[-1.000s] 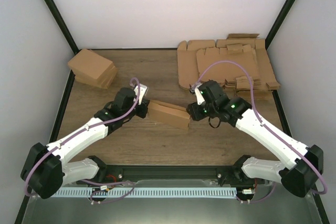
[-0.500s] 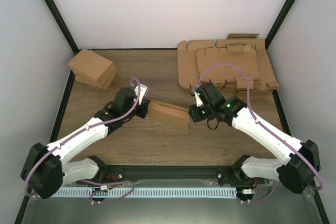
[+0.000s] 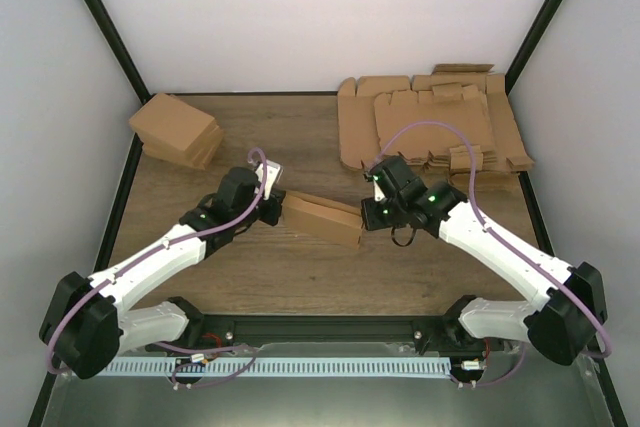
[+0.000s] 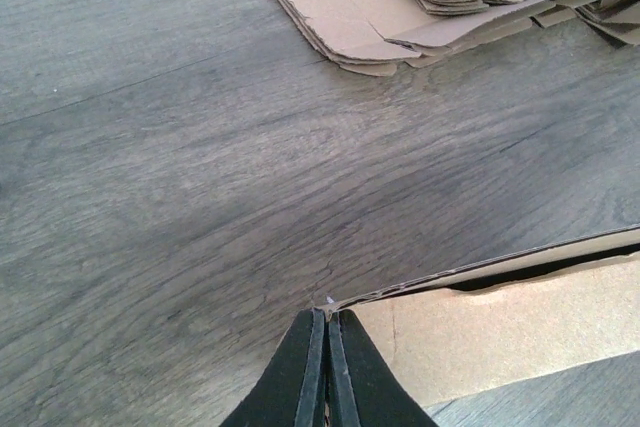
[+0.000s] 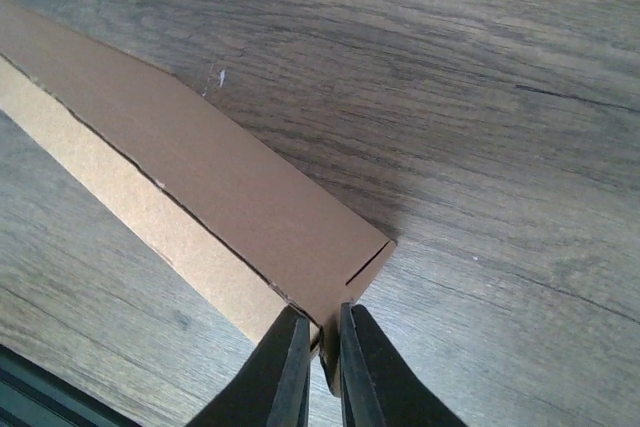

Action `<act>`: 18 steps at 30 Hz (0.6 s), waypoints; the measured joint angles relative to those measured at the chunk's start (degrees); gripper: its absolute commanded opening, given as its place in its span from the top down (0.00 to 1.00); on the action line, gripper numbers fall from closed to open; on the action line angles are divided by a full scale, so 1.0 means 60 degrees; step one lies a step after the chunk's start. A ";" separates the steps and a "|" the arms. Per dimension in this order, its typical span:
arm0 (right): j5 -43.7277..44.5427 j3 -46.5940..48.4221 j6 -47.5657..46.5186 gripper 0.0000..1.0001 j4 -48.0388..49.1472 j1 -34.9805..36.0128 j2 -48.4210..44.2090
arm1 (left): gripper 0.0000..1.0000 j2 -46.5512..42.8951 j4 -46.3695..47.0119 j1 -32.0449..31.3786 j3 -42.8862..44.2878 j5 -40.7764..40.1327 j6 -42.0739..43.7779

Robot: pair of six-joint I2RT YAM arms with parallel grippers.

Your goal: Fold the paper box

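The wooden bench (image 3: 300, 272) fills the floor of the white-walled cell, with both arms reaching in from its near edge. At its far right corner lies a broad, thick pile of flat cardboard sheets (image 3: 430, 127), their flaps and tabs fanned out unevenly. At the far left sits a smaller stack of folded cartons (image 3: 178, 130), well apart from the pile.

The paper box (image 3: 322, 219) is held up above the middle of the bench, between the two arms. It is a long, narrow, opened-up brown box set at a slant, its left end farther back than its right. From the right wrist camera it shows a smooth top panel and a paler raw-edged strip along its near side, with a short slit at the corner.

The left tool (image 4: 327, 319) meets the box's left end. Its two dark fingers are pressed together with no gap, and the cardboard edge seems to run in between their tips, though the contact itself is hidden.

The right tool (image 5: 323, 325) is at the box's right end. Its fingers stand very close together, closing on the thin corner flap that sticks down between them.
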 measured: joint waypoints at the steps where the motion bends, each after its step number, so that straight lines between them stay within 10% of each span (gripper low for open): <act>1: 0.0029 0.0058 0.0189 0.90 -0.0062 0.0000 0.0029 | 0.96 0.0000 0.0000 -0.0011 0.0000 -0.0007 -0.0040; 18: 0.0882 0.0164 0.3654 0.99 0.0219 0.0000 0.0361 | 0.96 -0.0364 -0.0051 -0.0692 -0.0204 -0.0984 -0.1712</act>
